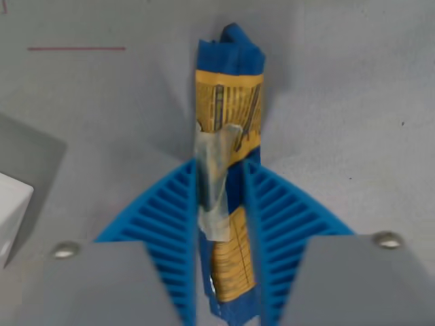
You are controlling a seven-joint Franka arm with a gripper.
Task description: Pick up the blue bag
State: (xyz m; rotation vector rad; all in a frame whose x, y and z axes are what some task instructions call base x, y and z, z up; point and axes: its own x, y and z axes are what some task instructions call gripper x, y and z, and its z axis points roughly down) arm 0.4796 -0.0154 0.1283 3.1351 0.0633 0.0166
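Between the ribbed blue fingers (197, 204), blue bag (229, 102) squeezed upright, fingers clamped on it, grey table (353, 88) beneath.

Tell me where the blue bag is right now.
In the wrist view the blue bag stands at the centre, pinched between the two blue ribbed fingers of the gripper, with a white object at the view's left edge.
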